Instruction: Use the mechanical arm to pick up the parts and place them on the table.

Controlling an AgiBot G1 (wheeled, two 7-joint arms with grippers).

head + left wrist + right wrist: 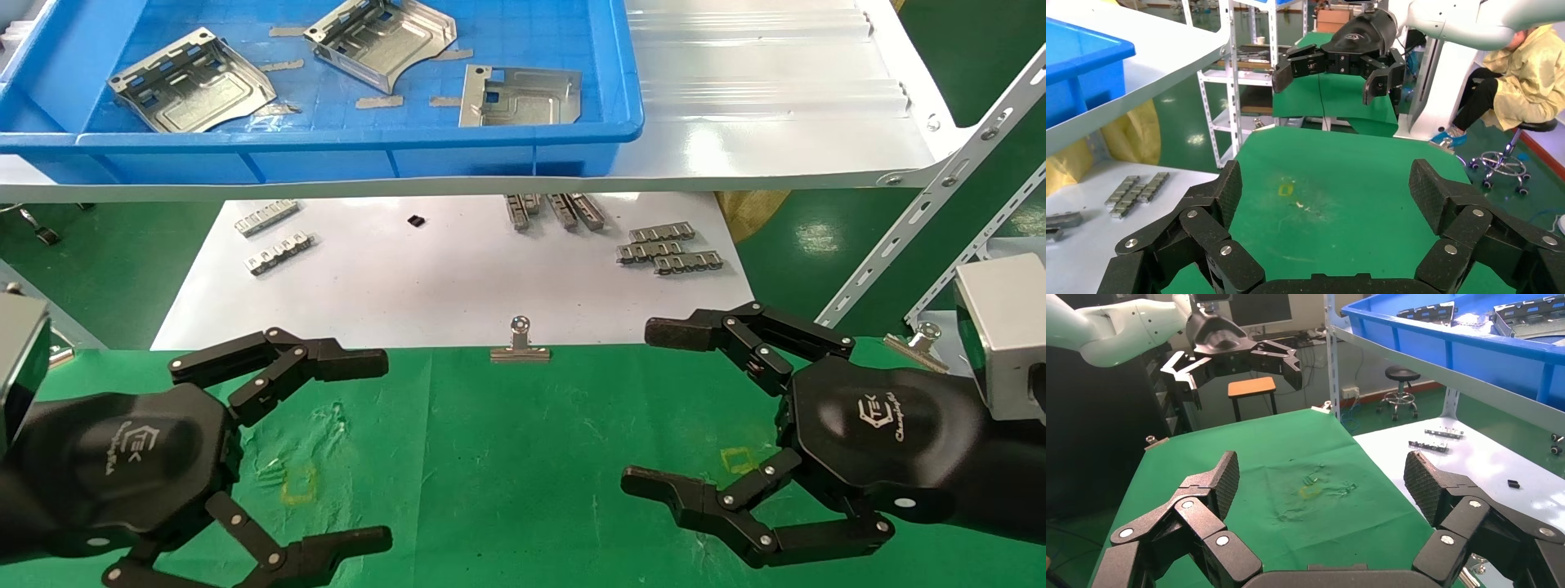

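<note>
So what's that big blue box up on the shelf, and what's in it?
The blue bin is a wide, shallow tray of glossy plastic with a rounded rim. It sits on the white shelf, above and behind the green table. Its floor has a grid pattern. Inside lie three shiny metal parts, and some small flat strips. Neither gripper touches it; both hang over the table.

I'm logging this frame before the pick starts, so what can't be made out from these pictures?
- Blue bin: head view's top edge cuts off its far side.
- Metal strips: the white shelf hides part of them.
- Parts: right wrist view's edge crops them.
- Left gripper, right gripper, both open: arms run off frame.
</note>
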